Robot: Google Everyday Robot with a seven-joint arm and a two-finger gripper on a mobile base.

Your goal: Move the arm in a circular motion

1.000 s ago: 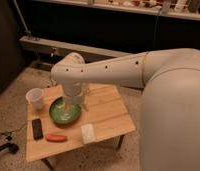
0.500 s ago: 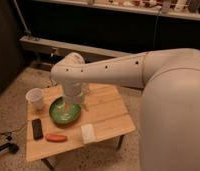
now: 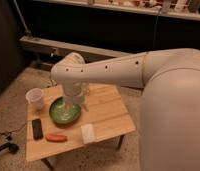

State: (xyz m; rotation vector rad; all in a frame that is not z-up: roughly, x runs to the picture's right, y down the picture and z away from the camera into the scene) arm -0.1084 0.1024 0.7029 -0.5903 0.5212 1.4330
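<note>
The cream-white arm (image 3: 123,70) reaches from the right of the camera view across to the left, over a small wooden table (image 3: 105,112). Its thick rounded segments carry small dark holes. At its elbow it bends down, and the narrow gripper (image 3: 69,106) hangs just above a green bowl (image 3: 65,111) on the table.
On the table are a white cup (image 3: 35,98) at the left, a black phone-like object (image 3: 37,128), an orange carrot-shaped item (image 3: 56,137) and a small white packet (image 3: 87,133). A dark counter front and a metal rail (image 3: 48,46) stand behind. Speckled floor surrounds the table.
</note>
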